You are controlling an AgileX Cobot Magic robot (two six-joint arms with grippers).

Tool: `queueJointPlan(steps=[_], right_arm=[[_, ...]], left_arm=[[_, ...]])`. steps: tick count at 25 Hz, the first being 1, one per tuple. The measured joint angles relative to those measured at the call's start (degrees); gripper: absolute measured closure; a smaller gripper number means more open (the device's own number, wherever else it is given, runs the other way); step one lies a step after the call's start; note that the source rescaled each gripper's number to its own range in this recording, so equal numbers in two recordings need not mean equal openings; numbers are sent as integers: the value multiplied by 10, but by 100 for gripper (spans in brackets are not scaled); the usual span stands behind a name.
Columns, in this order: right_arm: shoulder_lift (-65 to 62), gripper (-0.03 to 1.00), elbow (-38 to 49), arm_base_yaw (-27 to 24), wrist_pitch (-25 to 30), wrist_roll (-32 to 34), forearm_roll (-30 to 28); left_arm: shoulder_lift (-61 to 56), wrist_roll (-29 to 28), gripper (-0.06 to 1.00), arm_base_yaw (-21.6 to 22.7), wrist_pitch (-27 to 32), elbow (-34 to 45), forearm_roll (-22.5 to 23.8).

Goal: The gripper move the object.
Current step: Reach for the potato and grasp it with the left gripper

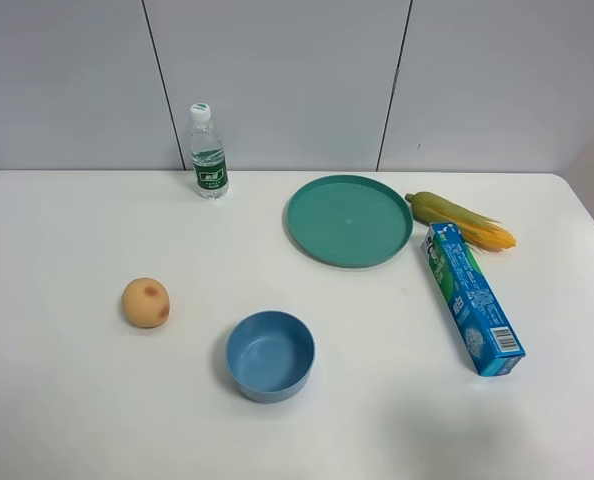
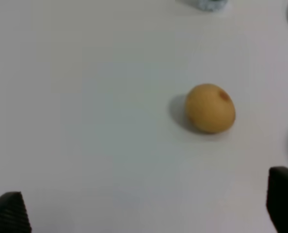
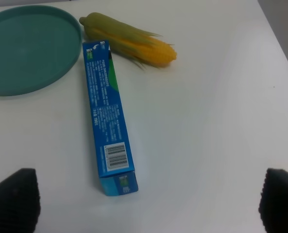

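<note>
The object, a small round tan-orange fruit (image 1: pixel 145 302) with a brownish blemish, sits on the white table at the left, left of the blue bowl (image 1: pixel 270 355). It also shows in the left wrist view (image 2: pixel 210 108), ahead of my left gripper (image 2: pixel 146 213) and apart from it. The left gripper's black fingertips (image 2: pixel 8 213) stand wide apart and hold nothing. My right gripper (image 3: pixel 149 204) is also open and empty, its fingertips (image 3: pixel 13 199) well above the table. Neither gripper shows in the exterior high view.
A teal plate (image 1: pixel 349 220) lies at the back centre. A corn cob (image 1: pixel 460 219) lies to its right, beside the blue toothpaste box (image 1: pixel 471 297). A water bottle (image 1: pixel 208 152) stands at the back left, near the wall.
</note>
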Motion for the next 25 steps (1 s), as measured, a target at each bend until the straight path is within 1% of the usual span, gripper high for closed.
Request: queueJointPlan(steps=[7,11,14,18,22,25], right_arm=[[0,-3,0,0,0,0,0],[0,-3,0,0,0,0,0],[0,-3,0,0,0,0,0],[0,-3,0,0,0,0,0],[0,-3,0,0,0,0,0],[0,-3,0,0,0,0,0]], left_arm=[[173,-1,-6,0,-75,-65,-11],[270,-1,-6,0,-120,-121,-31],[344,-1,-6,0,-142,-162,-51],[447,3,-6,0,-162,-206,-62],[539,17,-6,0,-196,-220,-64],[596,30,-6,0,-210,-221,-64]])
